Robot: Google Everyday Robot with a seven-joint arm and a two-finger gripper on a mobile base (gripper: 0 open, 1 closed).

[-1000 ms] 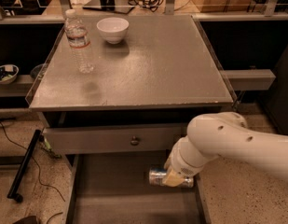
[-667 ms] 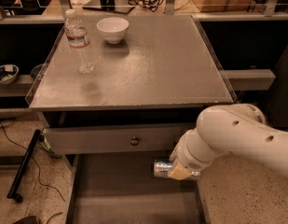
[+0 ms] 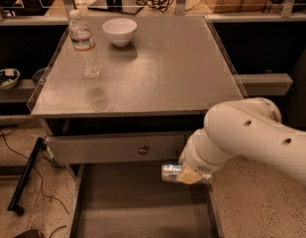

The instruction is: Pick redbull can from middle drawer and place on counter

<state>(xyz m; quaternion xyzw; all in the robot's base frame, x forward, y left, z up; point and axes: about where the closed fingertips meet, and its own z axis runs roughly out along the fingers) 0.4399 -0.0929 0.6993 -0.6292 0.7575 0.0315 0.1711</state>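
Since a second ago the gripper (image 3: 187, 174) and the redbull can (image 3: 170, 172) have risen from low over the middle drawer (image 3: 137, 207) to just under the closed drawer front (image 3: 113, 148) above it. Small, slim and silver with a faint bluish tint, the can lies on its side in the air, its end pointing left, clear of the drawer floor. Only its two ends show; the middle is hidden in the tan gripper, which is clamped around it. A thick white arm (image 3: 246, 133) reaches in from the right, its bulky elbow level with the front edge of the counter (image 3: 162, 73), wrist bent down and left. A water bottle (image 3: 83, 46) and a white bowl (image 3: 120, 31) stand at the counter's far left.
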